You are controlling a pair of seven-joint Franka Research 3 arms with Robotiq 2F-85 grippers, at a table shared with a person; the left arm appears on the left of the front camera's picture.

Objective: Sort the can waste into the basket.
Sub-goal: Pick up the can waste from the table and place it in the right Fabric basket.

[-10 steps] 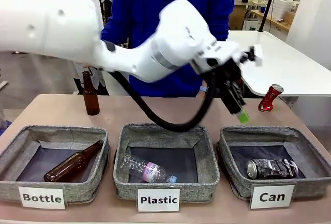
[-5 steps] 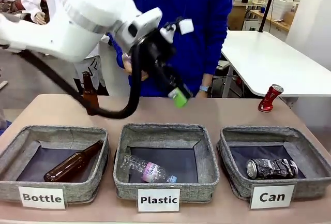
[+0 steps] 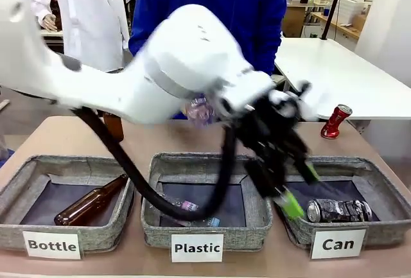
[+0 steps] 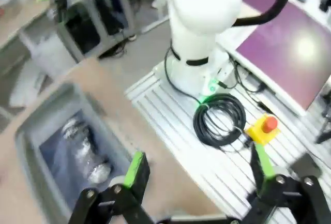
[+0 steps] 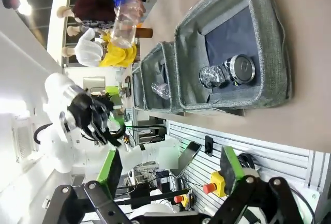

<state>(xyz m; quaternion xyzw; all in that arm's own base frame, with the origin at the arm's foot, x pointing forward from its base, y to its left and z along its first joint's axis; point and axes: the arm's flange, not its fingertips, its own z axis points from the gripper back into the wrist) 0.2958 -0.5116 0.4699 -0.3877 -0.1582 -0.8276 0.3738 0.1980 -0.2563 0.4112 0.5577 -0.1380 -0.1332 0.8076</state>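
Crumpled black can (image 3: pixel 337 209) lies in the grey woven basket (image 3: pixel 290 221).
Dented red can (image 3: pixel 336 122) on smooth tan counter (image 3: pixel 186 142); left pincer (image 4: pixel 199 163) and right pincer (image 5: pixel 170 166) spread apart.

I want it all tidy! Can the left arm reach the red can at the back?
Probably yes. The left arm has its jaws open and empty at the front corner of the Can basket; the red can stands alone on the table beyond it, nothing between.
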